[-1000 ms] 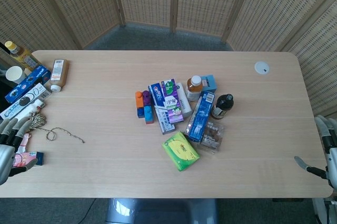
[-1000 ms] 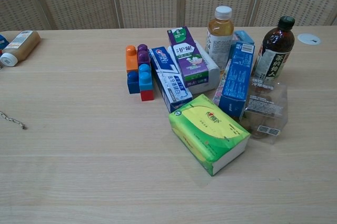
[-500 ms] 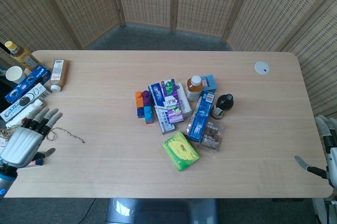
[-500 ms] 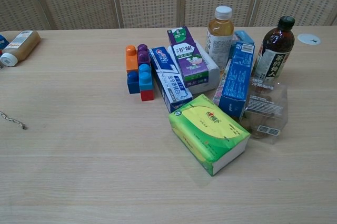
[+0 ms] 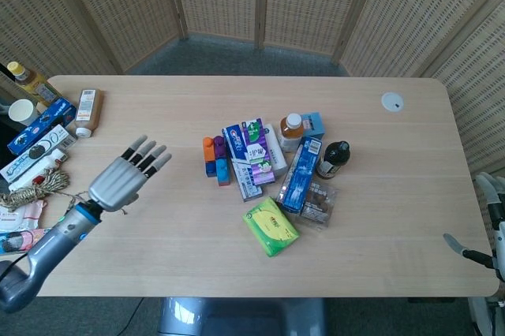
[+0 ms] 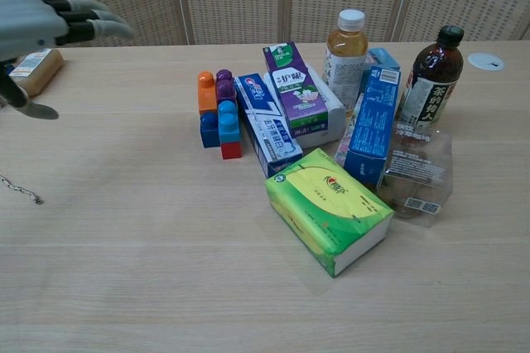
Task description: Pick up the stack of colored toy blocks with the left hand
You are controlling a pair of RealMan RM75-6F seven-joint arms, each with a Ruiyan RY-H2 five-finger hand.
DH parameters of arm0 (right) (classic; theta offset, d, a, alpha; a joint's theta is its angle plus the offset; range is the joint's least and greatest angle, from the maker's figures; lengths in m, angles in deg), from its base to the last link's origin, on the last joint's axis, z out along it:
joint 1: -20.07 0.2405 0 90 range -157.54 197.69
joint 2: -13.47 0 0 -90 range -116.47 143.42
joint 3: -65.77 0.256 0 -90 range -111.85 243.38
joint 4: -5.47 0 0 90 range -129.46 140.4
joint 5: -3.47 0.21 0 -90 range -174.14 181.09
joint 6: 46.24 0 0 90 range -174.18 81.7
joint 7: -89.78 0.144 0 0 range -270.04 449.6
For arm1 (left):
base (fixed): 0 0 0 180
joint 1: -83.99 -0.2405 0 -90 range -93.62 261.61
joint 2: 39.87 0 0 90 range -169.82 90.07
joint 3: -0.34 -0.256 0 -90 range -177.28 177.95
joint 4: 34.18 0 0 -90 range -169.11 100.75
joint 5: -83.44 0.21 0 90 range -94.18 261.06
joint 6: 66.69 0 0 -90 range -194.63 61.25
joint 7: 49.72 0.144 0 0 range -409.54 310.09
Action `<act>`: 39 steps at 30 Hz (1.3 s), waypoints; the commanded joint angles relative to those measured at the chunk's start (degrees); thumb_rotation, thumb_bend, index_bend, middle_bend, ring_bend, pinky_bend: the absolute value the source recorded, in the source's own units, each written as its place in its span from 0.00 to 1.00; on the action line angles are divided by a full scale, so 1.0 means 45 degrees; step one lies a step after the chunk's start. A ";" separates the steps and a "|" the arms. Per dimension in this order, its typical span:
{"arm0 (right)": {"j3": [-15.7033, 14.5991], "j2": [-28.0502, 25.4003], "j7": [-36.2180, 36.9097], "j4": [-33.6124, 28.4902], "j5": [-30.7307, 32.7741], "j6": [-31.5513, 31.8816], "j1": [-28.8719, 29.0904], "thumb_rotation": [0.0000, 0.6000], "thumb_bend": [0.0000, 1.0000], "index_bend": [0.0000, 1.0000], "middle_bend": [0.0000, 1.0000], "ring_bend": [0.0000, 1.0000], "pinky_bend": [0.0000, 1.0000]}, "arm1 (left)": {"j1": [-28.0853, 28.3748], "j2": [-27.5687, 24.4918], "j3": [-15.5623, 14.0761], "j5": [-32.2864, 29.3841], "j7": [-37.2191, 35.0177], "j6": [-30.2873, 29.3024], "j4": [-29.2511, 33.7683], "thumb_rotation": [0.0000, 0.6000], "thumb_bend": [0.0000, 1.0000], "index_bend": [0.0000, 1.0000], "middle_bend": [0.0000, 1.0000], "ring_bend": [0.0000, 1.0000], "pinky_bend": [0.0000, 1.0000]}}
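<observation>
The stack of colored toy blocks point(image 5: 215, 159) point(image 6: 217, 113), in orange, purple, blue and red, lies flat on the table against a toothpaste box point(image 5: 240, 162) point(image 6: 267, 124). My left hand point(image 5: 126, 174) point(image 6: 45, 21) hovers above the table well to the left of the blocks, fingers straight and spread, holding nothing. Only a small part of my right hand point(image 5: 488, 229) shows past the table's right edge in the head view, and its fingers are open.
Right of the blocks is a cluster: purple carton point(image 6: 294, 88), two bottles point(image 6: 344, 48) point(image 6: 430, 77), blue box point(image 6: 374, 126), green tissue pack point(image 6: 330, 209), snack bag point(image 6: 416, 174). Boxes, a bottle and twine point(image 5: 47, 182) lie at the table's left edge. A white disc point(image 5: 392, 101) sits far right.
My left hand has come down from the table's left edge and travelled right toward the blocks, entering the chest view, fingers still spread. The objects and right hand have not moved.
</observation>
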 commanded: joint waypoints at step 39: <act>0.0157 -0.0393 0.1312 0.0202 0.0291 -0.0038 -0.0096 1.00 0.00 0.00 0.00 0.00 0.00 | 0.4314 0.7404 0.0312 -0.3381 0.4401 0.2225 -0.7615 1.00 0.13 0.00 0.00 0.00 0.00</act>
